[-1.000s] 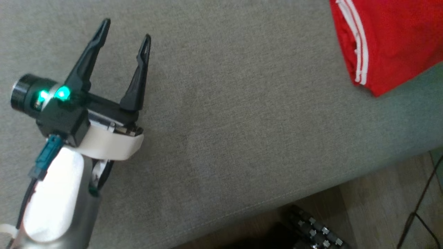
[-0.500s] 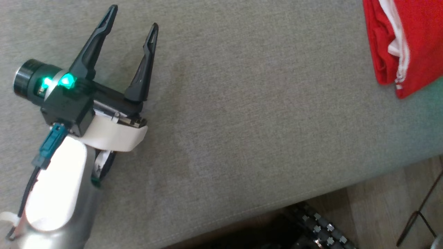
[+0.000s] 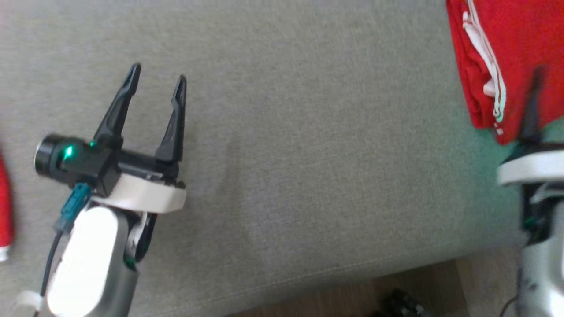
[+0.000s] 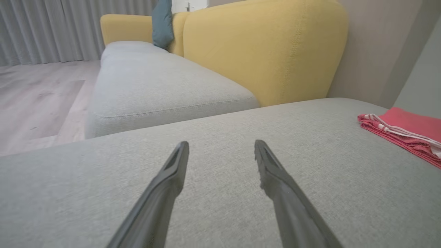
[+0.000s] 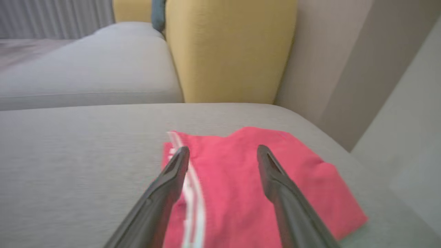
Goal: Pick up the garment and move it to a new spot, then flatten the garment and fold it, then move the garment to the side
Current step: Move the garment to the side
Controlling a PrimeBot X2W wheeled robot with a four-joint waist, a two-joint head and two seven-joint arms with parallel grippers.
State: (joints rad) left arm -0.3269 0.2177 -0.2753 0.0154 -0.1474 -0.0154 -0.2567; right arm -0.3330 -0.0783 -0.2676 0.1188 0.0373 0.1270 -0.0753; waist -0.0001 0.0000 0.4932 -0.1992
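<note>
Moved: my right gripper (image 5: 222, 151) has come in over the red garment (image 5: 234, 186).
Right jaws: apart, empty.
Left gripper (image 3: 157, 75): apart, over the cushion (image 3: 330, 154).

Grey sofa seat (image 3: 308, 154), yellow backrest (image 4: 268, 51), teal cushion (image 4: 162, 22)

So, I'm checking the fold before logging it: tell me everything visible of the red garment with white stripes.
The red garment with white stripes looks like soft knit fabric, folded into a flat, roughly rectangular stack; layered edges show along one side, where the white stripes run. It lies on the grey fabric sofa cushion, toward its right end. The right gripper is open, its dark fingers spread over the garment; whether they touch it cannot be told.
</note>
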